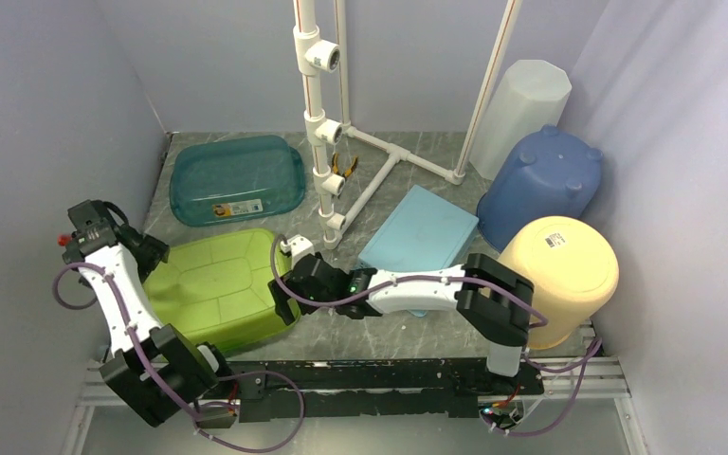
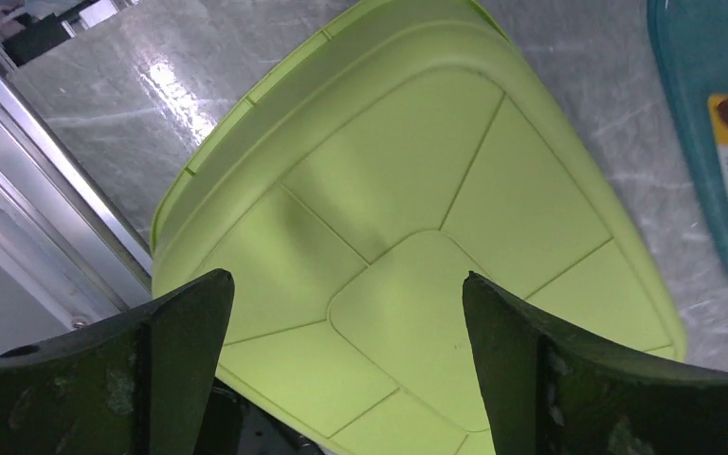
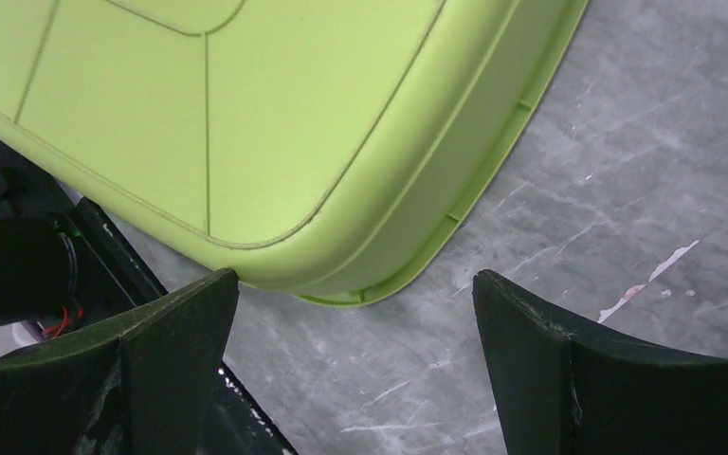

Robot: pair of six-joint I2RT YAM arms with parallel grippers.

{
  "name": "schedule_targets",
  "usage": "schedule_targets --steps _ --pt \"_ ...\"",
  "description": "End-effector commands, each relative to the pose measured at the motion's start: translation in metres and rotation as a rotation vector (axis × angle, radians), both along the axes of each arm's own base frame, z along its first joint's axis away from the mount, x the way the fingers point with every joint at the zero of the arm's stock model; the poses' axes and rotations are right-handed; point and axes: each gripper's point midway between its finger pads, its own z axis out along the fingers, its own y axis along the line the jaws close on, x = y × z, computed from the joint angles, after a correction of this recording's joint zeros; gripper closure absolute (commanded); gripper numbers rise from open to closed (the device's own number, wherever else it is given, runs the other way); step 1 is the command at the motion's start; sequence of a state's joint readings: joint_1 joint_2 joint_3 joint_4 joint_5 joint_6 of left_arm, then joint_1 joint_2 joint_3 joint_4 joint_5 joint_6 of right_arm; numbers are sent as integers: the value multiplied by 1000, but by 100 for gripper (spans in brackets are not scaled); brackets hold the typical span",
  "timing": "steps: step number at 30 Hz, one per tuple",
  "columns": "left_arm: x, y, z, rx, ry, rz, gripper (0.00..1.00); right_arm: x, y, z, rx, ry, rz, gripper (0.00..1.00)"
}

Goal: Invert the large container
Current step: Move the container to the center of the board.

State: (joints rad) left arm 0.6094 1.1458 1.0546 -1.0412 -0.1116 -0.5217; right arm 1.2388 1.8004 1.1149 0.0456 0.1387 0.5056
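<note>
The big green container (image 1: 218, 289) lies on the counter (image 1: 417, 332) near the front left. Its flat bottom faces up and its rim is down on the counter. The left end effector (image 1: 147, 252) is at the container's left side. Its two fingers (image 2: 166, 374) are spread wide and hold nothing, and the green bottom shows between them. The right end effector (image 1: 284, 299) is at the container's right side, by one corner. It is wide open too and holds nothing. In the right wrist view the green corner sits a bit ahead of the fingers (image 3: 540, 370), with bare counter in the gap. Just behind the green container lies one teal tub (image 1: 237, 178) with a sticker on it. It is close but not touching. One white pipe frame (image 1: 327, 142) stands in the middle at the back, and a small orange thing (image 1: 344, 163) that I cannot make out is by it. One light blue flat lid (image 1: 422, 227) lies behind the right arm, which reaches across in front of it. On the right there are two buckets, one blue bucket (image 1: 540, 185) and one yellow bucket (image 1: 561, 265). They sit right next to each other with their bottoms turned up at the camera. One tall white bin (image 1: 521, 100) stands behind the blue one in the back corner. There are two arms, and both sit on a metal rail (image 1: 341, 374) at the front edge.
</note>
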Motion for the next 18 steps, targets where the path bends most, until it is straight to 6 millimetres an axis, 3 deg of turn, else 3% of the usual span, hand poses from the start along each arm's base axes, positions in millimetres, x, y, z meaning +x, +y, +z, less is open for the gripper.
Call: schedule_targets --steps 1,8,13,18 --pt "7 4 -6 -73 -97 126 5 11 -4 -4 -79 62 -104 2" --pt "-5 17 -32 -50 -59 223 5 17 2 -3 -85 100 -111 2" --pt "-11 26 -39 -1 -25 227 5 19 7 3 -70 92 -89 2" --pt "-14 42 -26 95 -31 227 5 10 12 2 -59 109 -30 2"
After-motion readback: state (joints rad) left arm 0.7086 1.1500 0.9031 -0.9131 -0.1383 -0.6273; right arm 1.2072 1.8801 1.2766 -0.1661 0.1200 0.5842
